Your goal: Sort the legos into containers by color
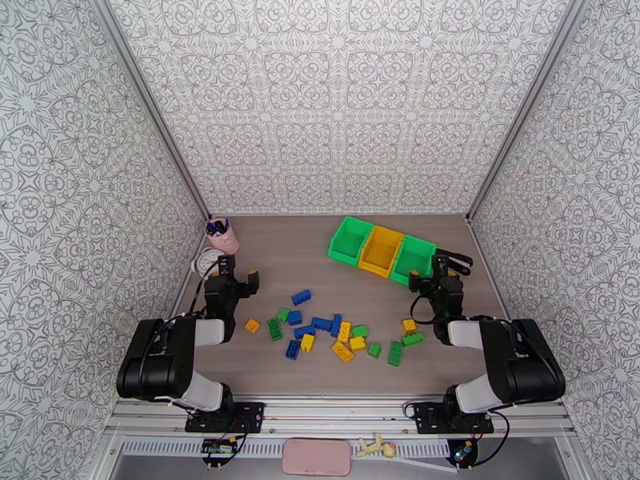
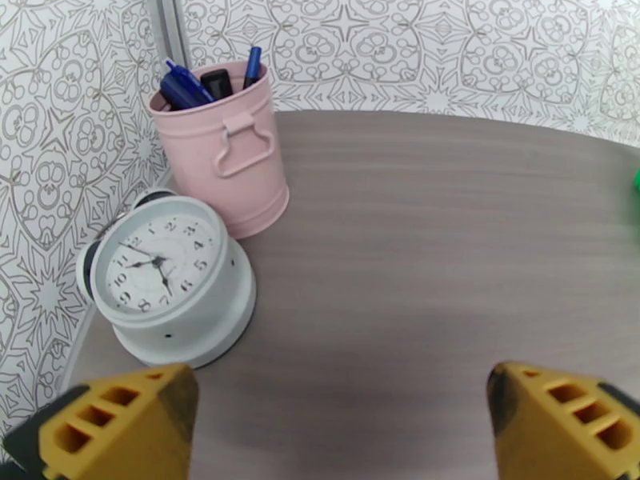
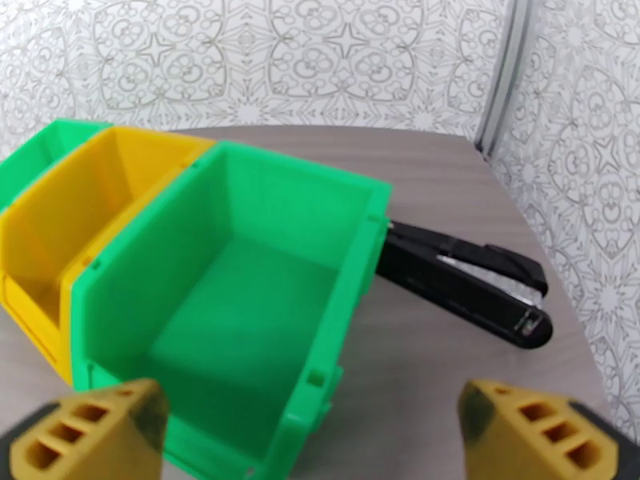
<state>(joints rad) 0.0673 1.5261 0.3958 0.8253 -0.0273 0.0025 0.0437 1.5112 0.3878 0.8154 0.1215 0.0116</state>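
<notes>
Three joined bins [image 1: 370, 263] stand empty, their row slanting far-left to near-right. Legos [image 1: 332, 330] litter the bench [image 1: 296, 246]. Left fingers [image 2: 120, 426] and right fingers [image 3: 88, 438] gape wide.

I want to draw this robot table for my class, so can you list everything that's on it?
legos: about eighteen; blue, green and yellow-orange; scattered, near middle.
bins: three, joined; green, yellow-orange, green; far right, no lego seen inside.
pen cup: one; pink, blue pens inside; far left corner.
clock: one; white; beside the pen cup, nearer side.
stapler: one; black; right of the bins.
table: one; grey-brown wood; under everything.
left fingers: two; yellow; spread open near the clock.
right fingers: two; yellow; spread open at the nearest green bin.
</notes>
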